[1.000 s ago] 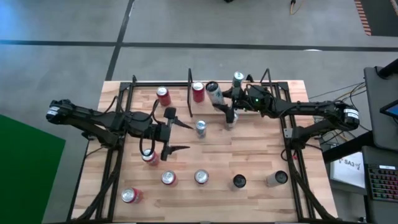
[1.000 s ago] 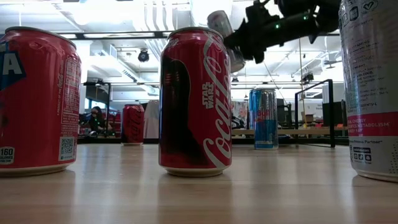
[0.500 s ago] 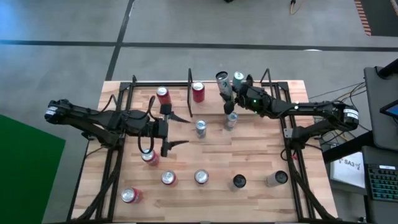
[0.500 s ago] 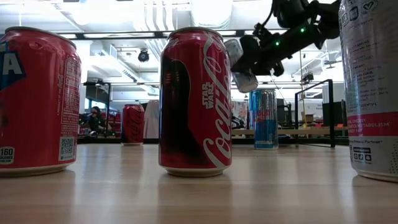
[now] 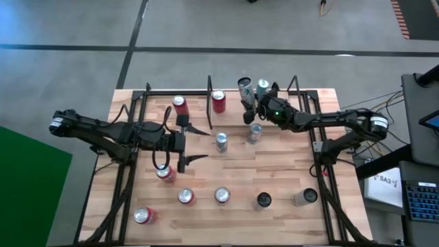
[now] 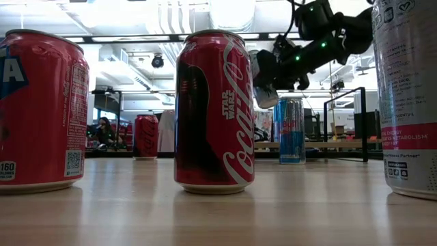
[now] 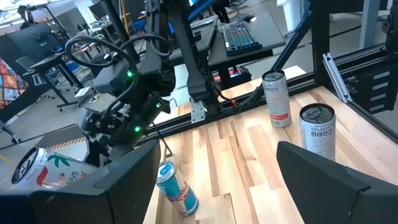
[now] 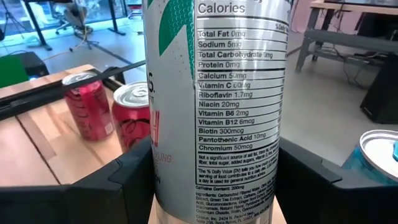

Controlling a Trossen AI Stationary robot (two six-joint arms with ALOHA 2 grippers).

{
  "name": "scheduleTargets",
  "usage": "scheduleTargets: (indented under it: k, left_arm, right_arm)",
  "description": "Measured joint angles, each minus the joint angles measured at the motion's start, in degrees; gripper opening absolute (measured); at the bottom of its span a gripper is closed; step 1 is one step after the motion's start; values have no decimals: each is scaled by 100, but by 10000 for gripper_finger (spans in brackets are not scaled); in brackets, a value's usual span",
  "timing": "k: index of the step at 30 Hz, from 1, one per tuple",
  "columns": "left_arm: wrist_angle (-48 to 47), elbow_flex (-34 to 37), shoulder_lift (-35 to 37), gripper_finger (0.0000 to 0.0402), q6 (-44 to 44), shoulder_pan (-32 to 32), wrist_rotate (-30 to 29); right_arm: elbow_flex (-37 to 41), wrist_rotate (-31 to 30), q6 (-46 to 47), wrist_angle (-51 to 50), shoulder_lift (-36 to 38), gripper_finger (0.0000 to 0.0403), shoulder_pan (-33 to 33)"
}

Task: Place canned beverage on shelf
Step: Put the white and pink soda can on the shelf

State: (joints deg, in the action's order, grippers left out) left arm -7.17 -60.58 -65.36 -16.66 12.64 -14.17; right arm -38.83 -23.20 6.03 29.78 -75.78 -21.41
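Gripping the silver can [image 5: 245, 90] at upper centre above the shelf [image 5: 226, 93], the right gripper [image 5: 255, 104] risks toppling neighbouring cans [image 5: 219, 101] during lowering; left gripper [image 5: 186, 143] idles open.

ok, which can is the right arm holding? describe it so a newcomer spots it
Look at the shelf along the table's far edge. Near its middle, the right gripper holds a tall silver can upright. It alone is gripped, and white with green print.

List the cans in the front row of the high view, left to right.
Red can → red-rimmed can → silver-top can → black-top can → upright silver can.
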Motion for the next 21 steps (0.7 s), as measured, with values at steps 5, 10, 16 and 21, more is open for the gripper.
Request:
scheduleTargets:
  k: [5,10,16,21]
  left_arm:
    - [-118,0,2,307,70,0,-3]
    - [-170,0,2,307,86,0,-4]
    - [-198,0,2,306,89,0,-4]
    - [-197,0,2,306,89,0,-4]
  right_arm:
    - [15,4,-238,101,-177,246,0]
    - [229,71,-368,612,-207,246,0]
    - [814,178,-545,1808,-196,246,-49]
    - [1156,212,-254,2004,-194,246,-255]
